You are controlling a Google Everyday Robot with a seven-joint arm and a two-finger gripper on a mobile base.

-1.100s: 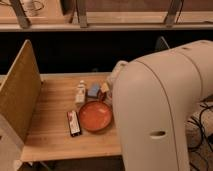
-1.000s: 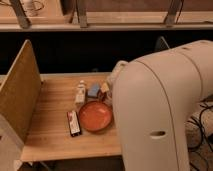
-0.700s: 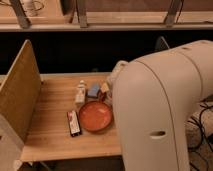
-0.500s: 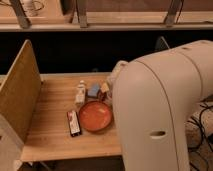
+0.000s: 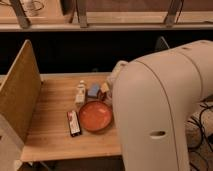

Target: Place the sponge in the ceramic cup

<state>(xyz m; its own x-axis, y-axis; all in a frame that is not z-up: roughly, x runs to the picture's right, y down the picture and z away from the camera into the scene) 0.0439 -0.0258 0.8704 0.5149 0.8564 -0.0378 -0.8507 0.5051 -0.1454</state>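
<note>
Gripper's hidden behind the big white arm (image 5: 160, 110), jaws spread wide, and the sponge (image 5: 93, 91) sits on the table just beside the ceramic cup (image 5: 105, 88).

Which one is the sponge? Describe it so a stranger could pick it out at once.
Left of the robot's bulky white arm (its gripper is out of view) stands a wooden table with an orange plate. Just beyond the plate's far rim, the sponge sits between a slim white bottle and the ceramic cup. It is the only blue thing there, a small block.
</note>
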